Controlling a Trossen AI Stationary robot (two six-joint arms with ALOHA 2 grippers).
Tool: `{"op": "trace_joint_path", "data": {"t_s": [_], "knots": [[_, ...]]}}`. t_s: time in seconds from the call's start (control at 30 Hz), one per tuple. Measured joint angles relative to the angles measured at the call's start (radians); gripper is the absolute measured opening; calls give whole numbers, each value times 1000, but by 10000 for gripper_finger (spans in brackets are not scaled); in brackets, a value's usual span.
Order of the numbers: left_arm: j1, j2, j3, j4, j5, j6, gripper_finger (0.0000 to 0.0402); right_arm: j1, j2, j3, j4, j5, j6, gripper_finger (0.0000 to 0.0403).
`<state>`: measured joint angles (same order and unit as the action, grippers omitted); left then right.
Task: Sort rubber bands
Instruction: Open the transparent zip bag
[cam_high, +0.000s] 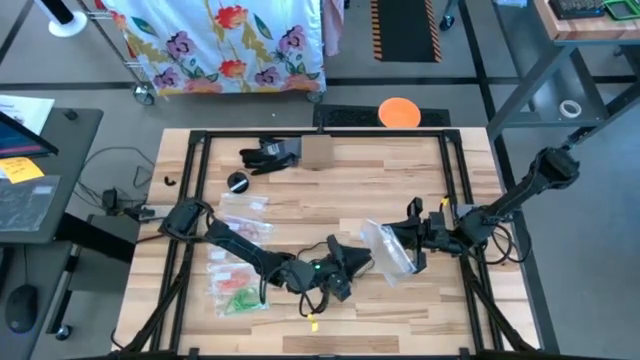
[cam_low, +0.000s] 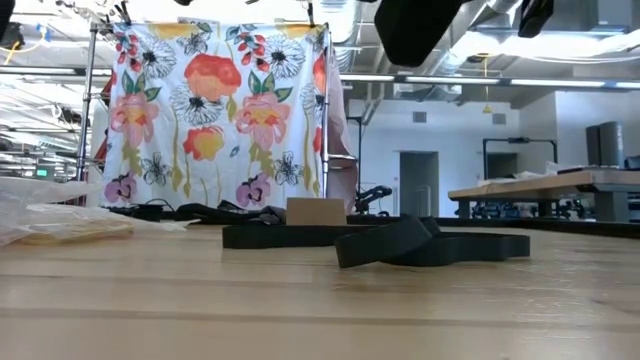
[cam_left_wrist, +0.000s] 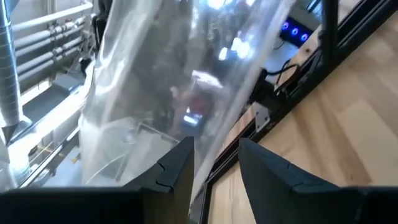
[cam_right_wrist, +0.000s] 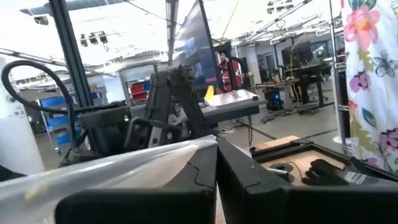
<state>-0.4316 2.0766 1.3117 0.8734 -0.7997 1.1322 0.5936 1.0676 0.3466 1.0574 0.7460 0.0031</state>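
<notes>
A clear plastic bag (cam_high: 385, 248) hangs over the table's middle right, between my two grippers. My right gripper (cam_high: 407, 245) comes from the right and is shut on it (cam_right_wrist: 216, 163). My left gripper (cam_high: 364, 260) reaches in from the left, open; in its wrist view the bag (cam_left_wrist: 168, 81) fills the space ahead, and its lower edge (cam_left_wrist: 208, 171) runs down between the two fingers. The rubber bands, green and red, show inside a clear bag (cam_high: 236, 288) lying flat on the table at the near left. My right gripper pinches the clear bag by an edge (cam_right_wrist: 186, 157) between its two shut fingers, coming about level from the table's right side. The bag is lifted off the table and spreads away from the fingers toward my left gripper. Whether my left gripper's fingers (cam_left_wrist: 177, 171) touch the bag, I cannot tell.
More clear bags (cam_high: 245, 207) lie on the table's left half. A black glove (cam_high: 270, 155), a cardboard box (cam_high: 316, 152) and a small black round thing (cam_high: 238, 181) sit near the far edge. A black strap (cam_low: 430, 245) lies on the wood. A small yellow tag is on my left arm's cable.
</notes>
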Motion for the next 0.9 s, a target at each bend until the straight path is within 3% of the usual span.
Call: {"op": "trace_joint_path", "data": {"t_s": [0.63, 0.8, 0.9], "knots": [[11, 0, 0, 86, -13, 22, 120, -1, 0, 0, -1, -5, 17, 0], [1, 1, -1, -35, 9, 58, 120, -1, 0, 0, 0, -5, 16, 0], [-1, 0, -2, -22, 10, 59, 120, -1, 0, 0, 6, -5, 16, 0]]}}
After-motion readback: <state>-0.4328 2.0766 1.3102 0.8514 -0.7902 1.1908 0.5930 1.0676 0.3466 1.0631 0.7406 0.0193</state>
